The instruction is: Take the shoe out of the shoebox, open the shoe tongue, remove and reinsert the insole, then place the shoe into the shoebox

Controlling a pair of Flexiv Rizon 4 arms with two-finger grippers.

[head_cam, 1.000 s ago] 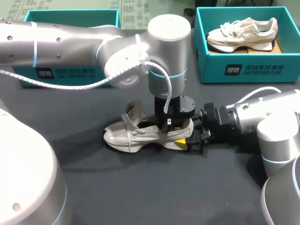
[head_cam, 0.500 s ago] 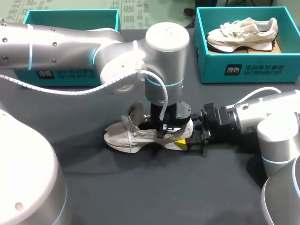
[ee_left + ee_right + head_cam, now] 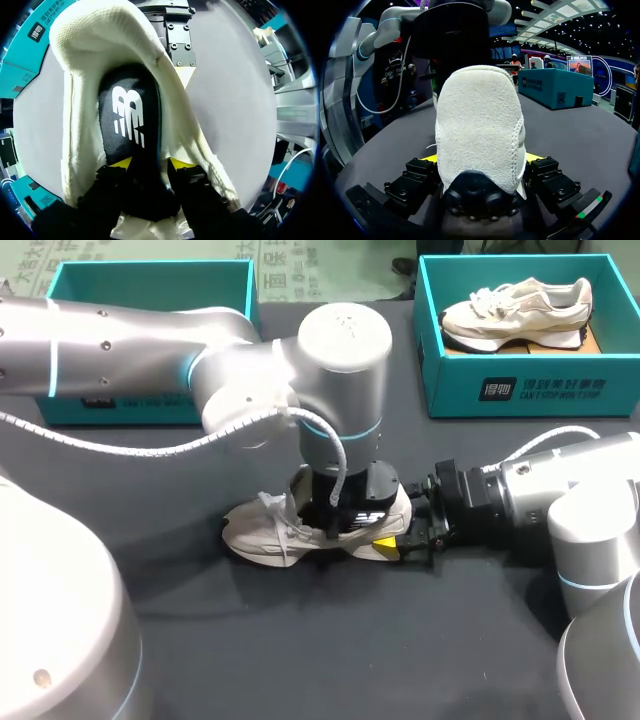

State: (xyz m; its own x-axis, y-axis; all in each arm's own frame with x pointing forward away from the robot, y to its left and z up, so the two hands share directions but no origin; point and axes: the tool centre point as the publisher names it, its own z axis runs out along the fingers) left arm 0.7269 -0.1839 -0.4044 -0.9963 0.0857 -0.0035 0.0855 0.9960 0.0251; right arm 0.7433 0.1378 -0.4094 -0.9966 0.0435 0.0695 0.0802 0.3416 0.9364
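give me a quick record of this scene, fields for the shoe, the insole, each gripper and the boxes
shoe: upright on the table, outside both boxes
insole: black, partly inside the shoe, between the left fingers
left gripper: down in the shoe opening, shut on the insole
right gripper: shut on the shoe's heel from both sides
right shoebox: open, holds a second shoe
left shoebox: open, inside partly hidden by the left arm

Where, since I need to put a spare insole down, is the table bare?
Bare: the table in front of the shoe, and between shoe and left shoebox. Crowded: the shoe itself, right hand clamping its heel, left hand pinching the insole.
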